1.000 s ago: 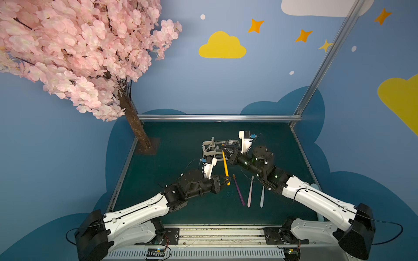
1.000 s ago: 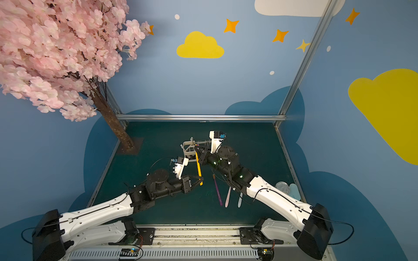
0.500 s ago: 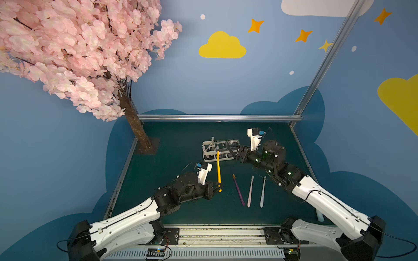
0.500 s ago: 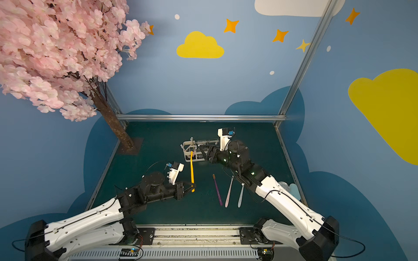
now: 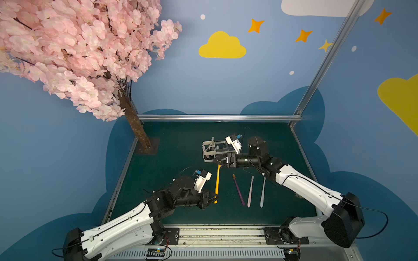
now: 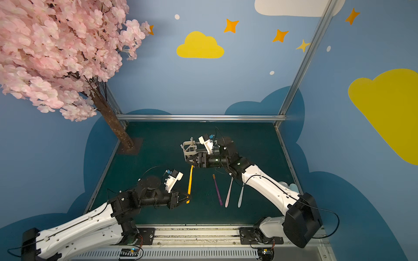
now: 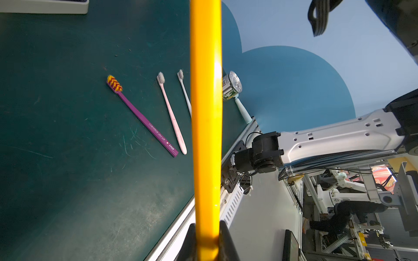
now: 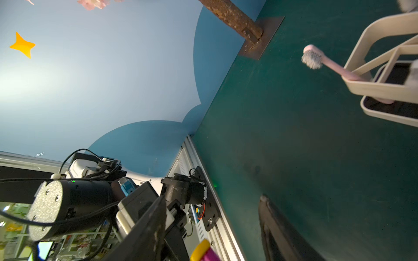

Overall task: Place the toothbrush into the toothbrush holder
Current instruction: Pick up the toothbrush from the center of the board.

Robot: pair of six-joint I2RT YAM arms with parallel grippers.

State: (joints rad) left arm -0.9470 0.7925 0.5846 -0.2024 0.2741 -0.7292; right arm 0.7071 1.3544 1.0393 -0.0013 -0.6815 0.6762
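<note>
The dark green bench [image 5: 176, 144] is filling the lower middle of both top views, with a brown tree trunk [image 5: 136, 127] standing at its far left corner. The left arm [image 5: 122, 230] is reaching in from the near left and the right arm [image 5: 303, 187] from the near right. The toothbrush holder [image 5: 209, 151], a white wire-frame caddy, is sitting upright toward the back of the bench. The right hand [image 5: 217, 161] is hovering just beside its near side, jaws standing apart and gripping nothing; in the right wrist view bare bench is showing between its two fingers [image 8: 149, 230]. The left hand [image 5: 216, 199] is clamping the tail end of the yellow toothbrush [image 5: 217, 180], which is outside the holder, its handle running away toward the right hand. Its head is ending right at that hand's fingertips, though whether it is touching them is hard to tell from above. To its right a purple toothbrush [image 5: 238, 189], a pale pink toothbrush [image 5: 250, 192] and a pale blue toothbrush [image 5: 262, 192] are lying flat, side by side and apart. A pink-handled brush [image 8: 330, 64] is leaning in the holder's end slot, bristles up.
</note>
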